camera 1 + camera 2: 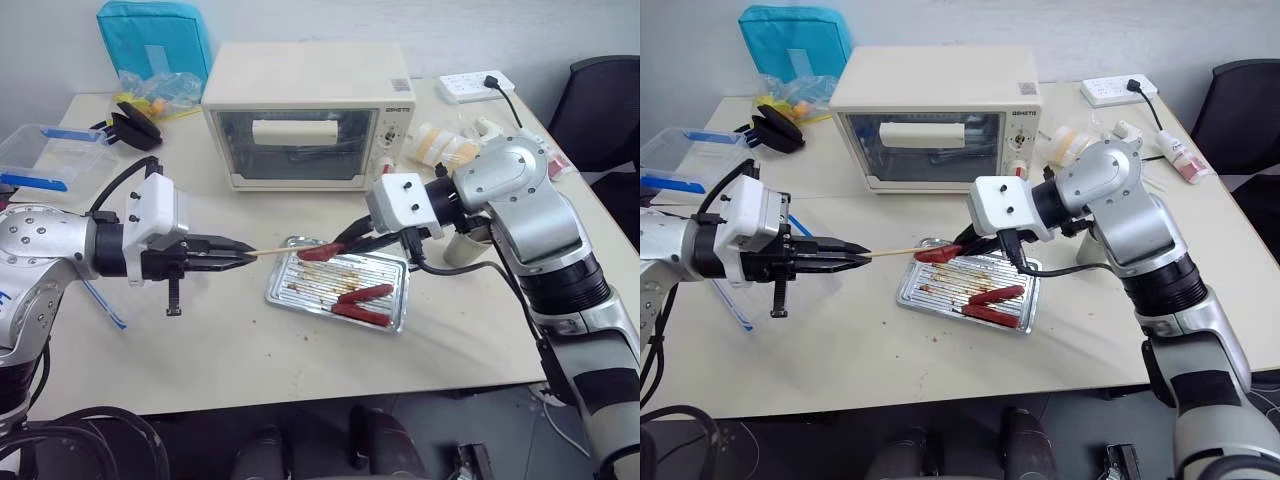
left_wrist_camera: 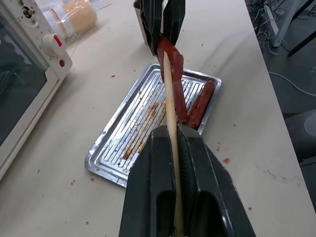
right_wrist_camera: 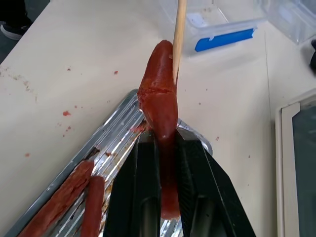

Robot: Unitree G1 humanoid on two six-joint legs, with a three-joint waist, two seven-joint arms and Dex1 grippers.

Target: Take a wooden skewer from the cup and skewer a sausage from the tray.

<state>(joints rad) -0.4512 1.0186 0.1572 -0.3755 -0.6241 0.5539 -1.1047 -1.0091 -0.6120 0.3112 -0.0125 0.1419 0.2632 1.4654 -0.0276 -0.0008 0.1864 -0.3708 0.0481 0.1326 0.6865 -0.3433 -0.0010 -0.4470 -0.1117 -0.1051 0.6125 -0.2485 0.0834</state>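
Observation:
My left gripper (image 1: 246, 257) is shut on the wooden skewer (image 1: 276, 250), which points level toward the right. My right gripper (image 1: 349, 243) is shut on a reddish-brown sausage (image 1: 320, 251) held just above the far edge of the metal tray (image 1: 286, 294). The skewer's tip (image 3: 178, 34) meets the free end of the sausage (image 3: 159, 106); I cannot tell how deep it goes. Two more sausages (image 1: 364, 303) lie in the tray's near right part. A pale cup (image 1: 466, 248) stands partly hidden behind my right arm.
A white toaster oven (image 1: 305, 115) stands behind the tray. Clear blue-trimmed containers (image 1: 42, 156) sit at the left edge, with a blue bag (image 1: 155, 38) behind. A power strip (image 1: 476, 85) and small tubs (image 1: 440, 146) lie at the back right. A black chair (image 1: 602, 100) stands beyond the table.

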